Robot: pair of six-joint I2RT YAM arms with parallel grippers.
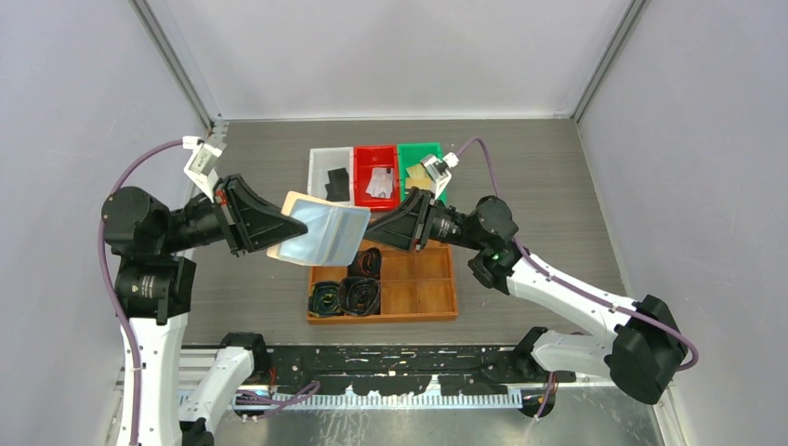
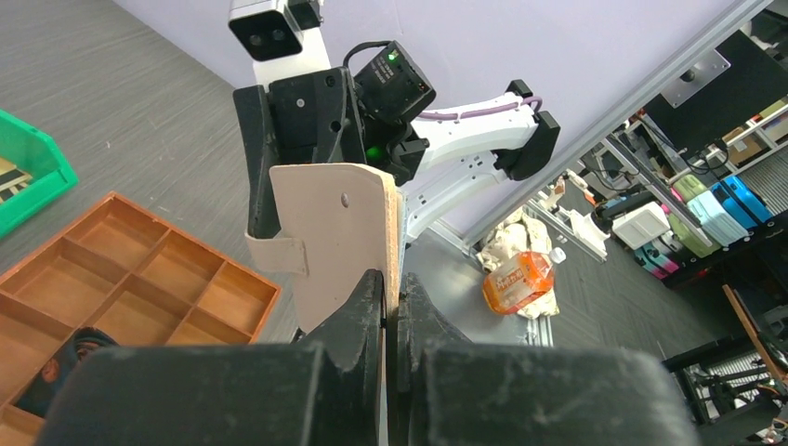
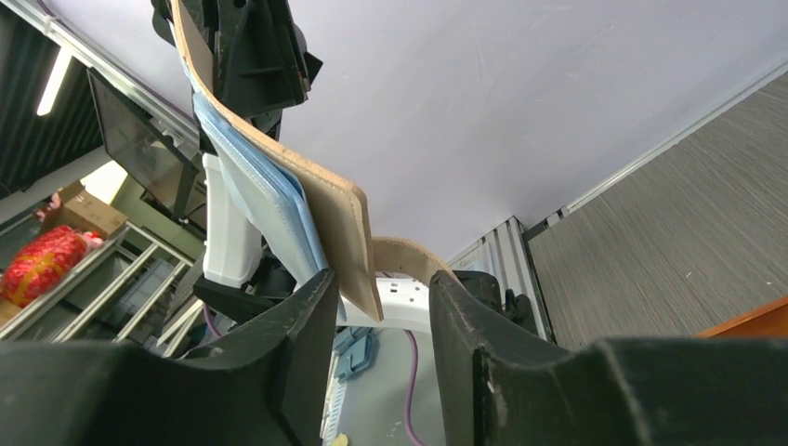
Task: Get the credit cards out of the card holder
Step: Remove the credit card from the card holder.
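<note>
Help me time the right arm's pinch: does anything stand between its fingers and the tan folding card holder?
Nothing visible does. The free edge of the tan folding card holder sits inside the open right gripper; the left gripper pinches its other end.

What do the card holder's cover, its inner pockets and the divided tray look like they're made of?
The card holder cover: tan leather or an imitation, matte and thick, bending softly without creasing. Its inner pockets: thin plastic film, pale blue and glossy, judging by the silvery glare. The divided tray: probably wood, orange-brown with a dull finish; the grain is too faint to be sure.
</note>
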